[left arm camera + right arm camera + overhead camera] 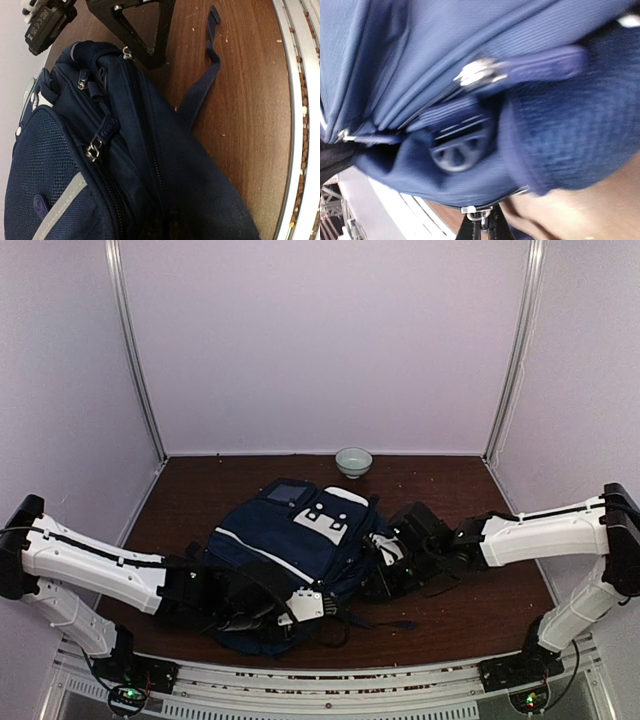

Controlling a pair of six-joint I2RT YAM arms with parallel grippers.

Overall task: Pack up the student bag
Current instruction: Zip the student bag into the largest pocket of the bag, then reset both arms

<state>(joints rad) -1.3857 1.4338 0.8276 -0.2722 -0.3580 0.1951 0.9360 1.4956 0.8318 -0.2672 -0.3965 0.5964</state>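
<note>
Lying flat in the middle of the dark brown bench [455, 625], the student bag [250, 552] shows navy fabric with thin white stripes and pale patches toward its far end, seen from above. A small pale bowl [353, 461] stands beyond it by the back wall, well apart. The left pincer [312, 608] rests low at the bag's near edge and the right pincer [380, 578] is against its right side. From this height neither pair of jaws can be read.

From the left wrist, the student bag [165, 180] fills the left and centre, its zips running up the picture. A dark strap [200, 95] trails from it across the bare bench [245, 130], with the metal rail [300, 100] at the right edge. The left pincer's own fingers show only faintly at the bottom edge. It is closed tight, and whether it nips any fabric I cannot tell. At the top, the right pincer [150, 59] stands with its jaws together, its tip just beside a ring-shaped zip pull [128, 51].

From the right wrist, blurred navy fabric of the student bag [445, 35] fills nearly everything. The right pincer [481, 229] sits at the bottom edge, closed, with a metal zip pull [472, 210] right at its tips. Whether it grips that pull cannot be told.
</note>
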